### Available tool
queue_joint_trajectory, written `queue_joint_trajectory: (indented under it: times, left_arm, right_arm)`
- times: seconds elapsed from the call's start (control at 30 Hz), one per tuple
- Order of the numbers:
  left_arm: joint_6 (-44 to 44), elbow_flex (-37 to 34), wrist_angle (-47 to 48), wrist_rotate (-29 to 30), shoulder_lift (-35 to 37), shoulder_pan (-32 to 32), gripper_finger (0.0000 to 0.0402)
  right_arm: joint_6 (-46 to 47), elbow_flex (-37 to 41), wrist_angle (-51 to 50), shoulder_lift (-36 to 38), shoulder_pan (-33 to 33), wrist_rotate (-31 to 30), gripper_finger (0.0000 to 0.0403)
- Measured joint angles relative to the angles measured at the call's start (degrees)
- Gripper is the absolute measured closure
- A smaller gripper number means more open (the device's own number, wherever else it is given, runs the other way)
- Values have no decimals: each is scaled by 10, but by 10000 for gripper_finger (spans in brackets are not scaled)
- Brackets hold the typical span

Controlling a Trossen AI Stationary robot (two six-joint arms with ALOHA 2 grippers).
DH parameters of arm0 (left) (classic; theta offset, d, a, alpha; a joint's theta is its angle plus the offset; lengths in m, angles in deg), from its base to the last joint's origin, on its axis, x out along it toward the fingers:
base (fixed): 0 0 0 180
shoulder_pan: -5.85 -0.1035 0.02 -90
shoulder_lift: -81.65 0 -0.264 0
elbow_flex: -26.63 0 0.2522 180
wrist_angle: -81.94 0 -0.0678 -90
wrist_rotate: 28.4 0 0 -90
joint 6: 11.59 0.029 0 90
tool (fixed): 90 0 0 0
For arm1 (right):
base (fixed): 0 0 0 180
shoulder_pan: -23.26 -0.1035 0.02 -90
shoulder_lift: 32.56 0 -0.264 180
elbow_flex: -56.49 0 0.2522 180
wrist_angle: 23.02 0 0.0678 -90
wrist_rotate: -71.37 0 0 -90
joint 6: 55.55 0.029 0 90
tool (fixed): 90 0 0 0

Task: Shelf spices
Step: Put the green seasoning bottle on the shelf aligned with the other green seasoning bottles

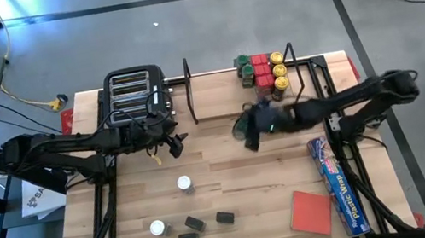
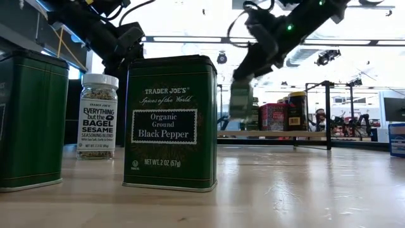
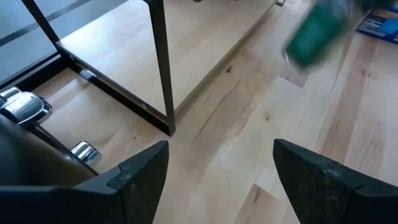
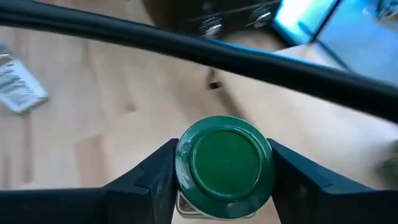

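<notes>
R gripper clamps green-capped spice jar below its lid, near the wire shelf; looks light, rigid, slick-sided. L gripper hangs w/ jaws apart.

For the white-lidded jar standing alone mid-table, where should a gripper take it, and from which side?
Probably from straight above, fingers closing across the body just under the lid. The jar stands upright and apart from the tins, so its round sides are free all around. The open left gripper is nearest; the right gripper already holds a green-lidded jar.
</notes>
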Motion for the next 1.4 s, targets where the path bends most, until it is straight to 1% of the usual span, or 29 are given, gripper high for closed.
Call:
queue_joint_trajectory:
  times: [0.1,0.17,0.23,0.3,0.33,0.4,0.5,0.63,0.77,0.83,1.03,1.13,1.27,1.4]
  left_arm:
    - [0,0,0,0,0,0,117]
    - [0,0,-3,0,0,0,117]
    - [0,0,-5,0,0,0,117]
    - [0,0,-6,0,0,0,117]
    - [0,0,-8,0,0,0,117]
    - [0,0,-8,0,0,0,117]
    - [0,0,-9,0,0,0,117]
    - [-1,0,-10,0,0,0,117]
    - [-1,0,-12,-1,0,0,117]
    - [-1,0,-12,-2,0,0,117]
    - [-2,0,-12,-8,0,0,117]
    - [-2,0,-12,-12,0,0,117]
    - [-3,0,-12,-12,0,1,117]
    - [-7,0,-12,-12,0,1,117]
  right_arm:
    - [-60,-1,-40,49,73,56,211]
    - [-88,-1,-51,61,133,107,211]
    - [-111,-1,-51,61,188,173,211]
    - [-138,-1,-45,51,229,239,211]
    - [-150,-1,-44,43,246,259,211]
    - [-166,0,-48,28,269,276,211]
    - [-178,0,-44,12,290,288,211]
    - [-183,-1,-40,0,301,290,207]
    - [-203,-1,-32,-3,304,285,164]
    - [-213,-1,-19,-3,304,277,155]
    - [-259,-20,-13,-2,303,261,150]
    - [-279,-42,-36,-2,303,253,148]
    - [-274,-84,-93,-2,288,240,148]
    - [-249,-108,-115,-1,235,240,151]
